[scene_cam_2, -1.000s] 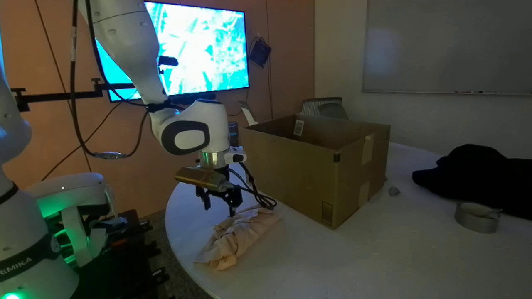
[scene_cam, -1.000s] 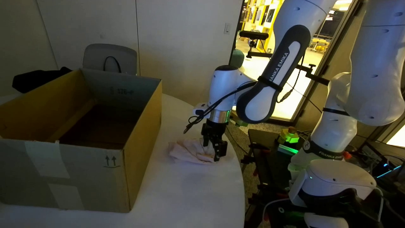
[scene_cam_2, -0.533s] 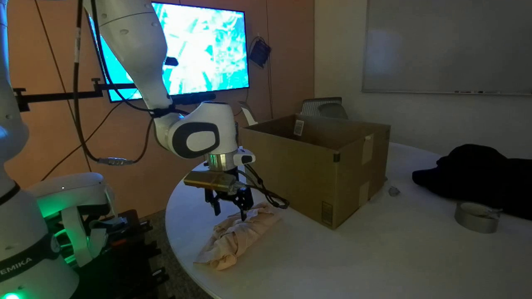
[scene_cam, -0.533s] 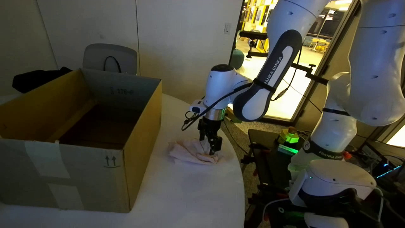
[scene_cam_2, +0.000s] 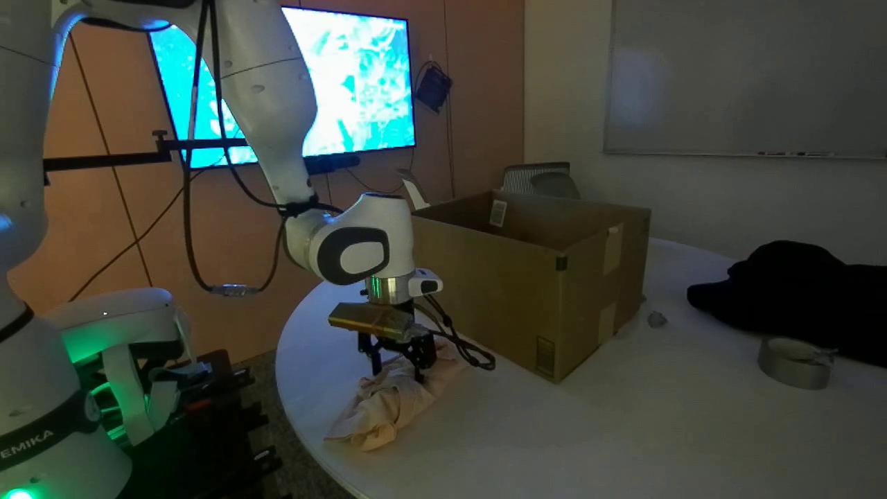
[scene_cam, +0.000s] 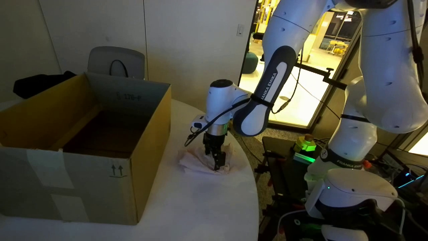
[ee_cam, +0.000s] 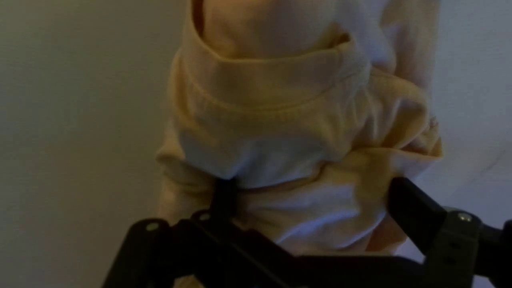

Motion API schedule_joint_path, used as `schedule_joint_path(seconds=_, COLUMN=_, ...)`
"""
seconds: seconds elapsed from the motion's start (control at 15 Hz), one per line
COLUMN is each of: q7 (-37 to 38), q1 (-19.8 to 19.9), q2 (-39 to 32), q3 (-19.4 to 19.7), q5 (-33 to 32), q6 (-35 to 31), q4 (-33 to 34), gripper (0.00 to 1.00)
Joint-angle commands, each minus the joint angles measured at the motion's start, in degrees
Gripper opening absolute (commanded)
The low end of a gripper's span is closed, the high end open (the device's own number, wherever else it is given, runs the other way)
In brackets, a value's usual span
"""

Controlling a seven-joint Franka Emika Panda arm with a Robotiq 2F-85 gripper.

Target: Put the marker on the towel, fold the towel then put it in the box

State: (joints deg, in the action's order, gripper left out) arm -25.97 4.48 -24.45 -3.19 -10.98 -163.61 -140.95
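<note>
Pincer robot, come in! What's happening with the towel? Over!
Pincer open, pointing down over towel. Towel wrinkled on table, outside box; marker not visible. Possible obstacle: box's upright side facing the towel.

My end effector (ee_cam: 312, 186) black; my arm (scene_cam: 284, 31) white, black-trimmed. Towel (scene_cam_2: 378, 416) pale pinkish-beige. Box (scene_cam: 100, 190) brown, printed with dark twin arrows (scene_cam: 117, 170); tape strips (scene_cam: 50, 169) paler. Desk (scene_cam_2: 658, 436) white. Tape roll (scene_cam_2: 793, 367) grey. Screen (scene_cam_2: 364, 83) mottled cyan and white.

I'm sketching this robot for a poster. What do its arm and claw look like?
The arm is white and rounded, with white-inlaid black panels, FRANKA EMIKA lettering and black cables strapped to it. A silver metal ring joins it to the claw: black, angular, two-fingered. Beside that is a brownish-gold block; what it is, I can't tell.
</note>
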Motion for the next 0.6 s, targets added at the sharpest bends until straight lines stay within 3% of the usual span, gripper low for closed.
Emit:
schedule_joint_path(seconds=0.0, q7=2.85, q1=-0.78, q2=-4.55, q3=1.22, q5=-1.06, q6=-0.81, q4=3.73, gripper=1.00)
schedule_joint_path(seconds=0.27, q7=4.23, q1=-0.64, q2=-7.06, q3=1.94, q5=-0.99, q6=-0.19, q4=5.50, gripper=0.98)
schedule_joint_path(seconds=0.33, q7=4.41, q1=-0.62, q2=-7.40, q3=1.96, q5=-0.94, q6=0.22, q4=5.82, gripper=0.75)
schedule_joint_path(seconds=0.47, q7=5.11, q1=-0.95, q2=-7.54, q3=2.37, q5=-1.10, q6=0.70, q4=6.01, gripper=0.71)
schedule_joint_path(seconds=0.53, q7=4.64, q1=-0.42, q2=-7.33, q3=1.91, q5=-0.90, q6=1.04, q4=5.89, gripper=0.63)
